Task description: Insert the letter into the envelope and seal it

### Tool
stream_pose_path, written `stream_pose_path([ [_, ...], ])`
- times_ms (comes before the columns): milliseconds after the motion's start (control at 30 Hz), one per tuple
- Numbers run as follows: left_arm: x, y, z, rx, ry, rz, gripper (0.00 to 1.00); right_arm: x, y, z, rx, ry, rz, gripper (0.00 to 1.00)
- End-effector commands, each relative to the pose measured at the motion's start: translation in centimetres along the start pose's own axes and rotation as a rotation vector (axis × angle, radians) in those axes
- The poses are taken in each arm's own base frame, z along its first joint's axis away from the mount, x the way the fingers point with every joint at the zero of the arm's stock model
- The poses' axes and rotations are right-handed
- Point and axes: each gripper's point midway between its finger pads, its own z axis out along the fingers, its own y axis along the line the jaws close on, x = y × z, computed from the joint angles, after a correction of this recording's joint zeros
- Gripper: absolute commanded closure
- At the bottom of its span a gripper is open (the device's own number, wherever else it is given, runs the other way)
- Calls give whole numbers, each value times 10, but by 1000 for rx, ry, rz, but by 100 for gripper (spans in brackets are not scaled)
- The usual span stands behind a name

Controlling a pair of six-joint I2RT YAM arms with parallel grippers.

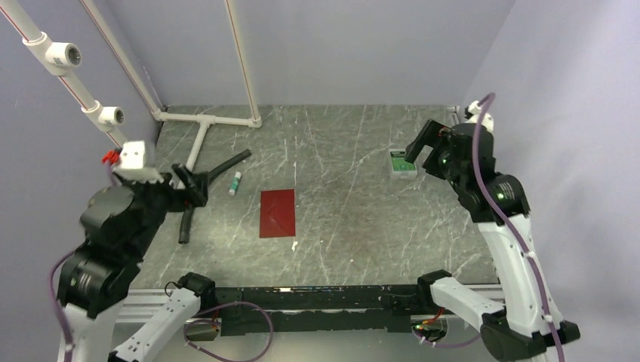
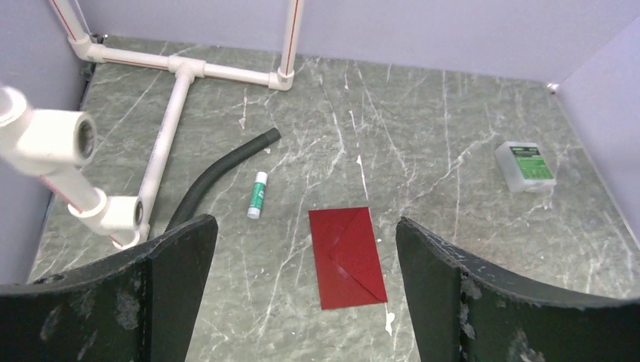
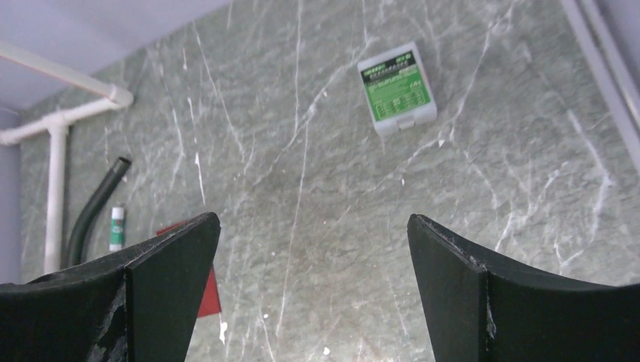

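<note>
Status: looks ~done from what we can see. Envelope lies flat on the counter, left of centre, flap folded down over the body; the crease shows in the L wrist view. No letter visible in any view, so we reckon it's inside, but can't confirm.

L fingers are spread wide w/ nothing between them, hovering off to the left of the envelope, not touching it. R fingers are also spread wide and empty, up on the far right near the white/green box, well apart from the envelope.

Glue stick lies on the counter left of the envelope, just beside the black hose.

Left to do, imo: nothing obvious. Only open q is whether the flap is actually stuck. It looks flat w/ no lifted edge, but res is too low to be sure. If it pops, we'd need a press along the flap w/ one arm.
</note>
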Motion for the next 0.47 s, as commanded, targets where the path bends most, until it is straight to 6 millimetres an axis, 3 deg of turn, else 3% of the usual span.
stream_pose_path([
  [0, 12, 7, -22, 12, -23, -22, 7, -35, -10, -36, 7, -162, 11, 0],
  [167, 32, 9, -36, 36, 43, -11, 7, -44, -20, -61, 10, -224, 25, 0],
  [433, 38, 9, -40, 36, 66, -34, 7, -40, -25, -66, 21, -211, 6, 0],
])
